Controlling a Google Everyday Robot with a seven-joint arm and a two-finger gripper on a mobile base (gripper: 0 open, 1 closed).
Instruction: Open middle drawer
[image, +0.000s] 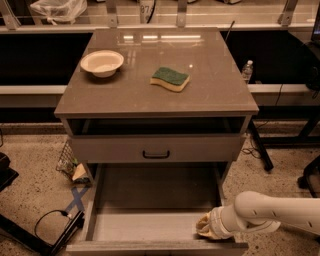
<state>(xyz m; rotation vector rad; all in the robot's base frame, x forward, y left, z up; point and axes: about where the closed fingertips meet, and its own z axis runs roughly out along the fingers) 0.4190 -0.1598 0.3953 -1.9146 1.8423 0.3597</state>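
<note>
The middle drawer (145, 226), wide, shallow and grey-beige, stands pulled far out beneath the upper drawer front (156, 149), level and square. The gripper (204, 229) sits at its front right corner.

At the right front corner of the pulled-out middle drawer (150, 225), down by the lower edge: the gripper (205, 227). Cut off by the right edge: the arm (280, 212). Seen only edge-on from above and partly cropped by the lower edge: that drawer's front, with its handle out of sight. Covered by the drawer: anything beneath it. Too dark to read inside: the slot (155, 126) under the top (150, 95). Cropped by the upper edge: the bag (57, 9). Half hidden behind the top: the bottle (247, 70). Partly hidden and too blurred to name: the clutter (67, 162) on the floor at left.
</note>
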